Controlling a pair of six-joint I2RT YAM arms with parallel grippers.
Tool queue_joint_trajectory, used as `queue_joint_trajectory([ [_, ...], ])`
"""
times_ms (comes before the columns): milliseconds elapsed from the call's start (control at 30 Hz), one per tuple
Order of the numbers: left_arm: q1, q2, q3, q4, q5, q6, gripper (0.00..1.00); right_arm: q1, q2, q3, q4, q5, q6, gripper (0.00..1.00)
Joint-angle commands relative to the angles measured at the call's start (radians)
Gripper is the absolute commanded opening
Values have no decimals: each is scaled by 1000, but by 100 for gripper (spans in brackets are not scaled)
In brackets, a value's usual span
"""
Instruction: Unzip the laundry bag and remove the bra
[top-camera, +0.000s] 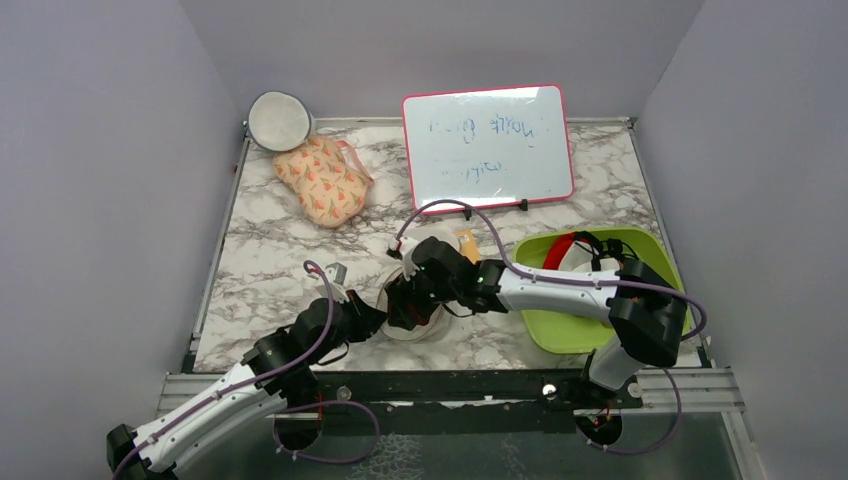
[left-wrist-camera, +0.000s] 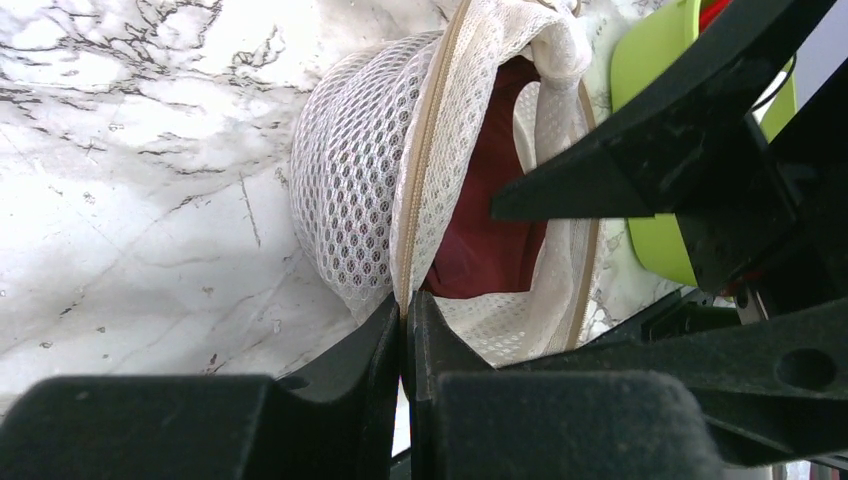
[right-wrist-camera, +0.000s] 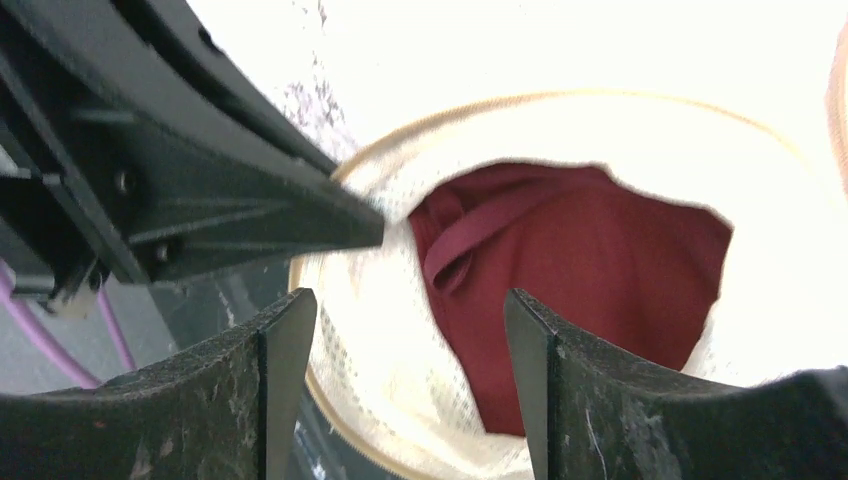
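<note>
Seen from above, 2 black arms meet over a round cream mesh bag (top-camera: 425, 330). It lies on the marble surface (top-camera: 270, 260), near the front edge and just left of a green bin (top-camera: 560, 335). From this angle the arms hide most of the bag and most of its contents.

The left wrist view shows more. The left fingers (left-wrist-camera: 350, 370) are clenched on the bag's zip edge, pinching the tan tape where it meets the mesh. The zip gapes wide and a dark red bra (left-wrist-camera: 490, 230) lies inside. 1 of the right fingers (left-wrist-camera: 600, 170) reaches in from the right, its tip over the opening.

The right wrist view looks straight into the opening. The right fingers stand apart and grasp nothing, 1 on each side at the near rim, with the bra and a folded strap beyond them. Whether they touch the mesh cannot be told.

Open surface lies left of the bag and behind it on the left. The bin, holding red and white items, sits close on the right under the right arm. An orange notepad (top-camera: 467, 240) lies just behind the bag. Well back are a pink-framed whiteboard (top-camera: 488, 148), a floral pouch (top-camera: 322, 180) and a white disc (top-camera: 279, 120).
</note>
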Motion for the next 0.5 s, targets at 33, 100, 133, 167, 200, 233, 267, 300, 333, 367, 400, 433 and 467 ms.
queue_joint_trajectory([
  [33,2,8,5,-8,-23,3,0,8,77,88,-45,84,-101,67],
  [100,2,10,6,-11,-21,3,0,8,88,105,-46,93,-109,66],
  [133,2,9,6,-13,-20,4,0,7,92,111,-42,92,-114,65],
  [167,2,8,5,-13,-20,3,0,8,95,114,-37,92,-117,63],
  [200,2,6,4,-13,-20,1,0,7,102,117,-34,93,-118,62],
  [233,2,5,4,-13,-21,1,0,8,110,121,-35,95,-119,60],
  [267,2,4,4,-13,-22,0,0,9,119,125,-36,102,-118,58],
  [300,2,2,6,-13,-23,1,0,8,129,127,-38,109,-118,57],
  [333,2,1,7,-12,-23,1,0,9,136,130,-38,113,-118,56],
  [367,1,1,8,-12,-22,2,0,8,144,131,-40,114,-118,55],
  [400,1,1,9,-13,-20,3,0,9,150,133,-39,115,-117,55],
  [433,1,1,10,-13,-17,3,0,11,154,133,-36,114,-115,54],
  [467,1,1,11,-12,-15,5,0,11,159,133,-31,111,-113,54],
])
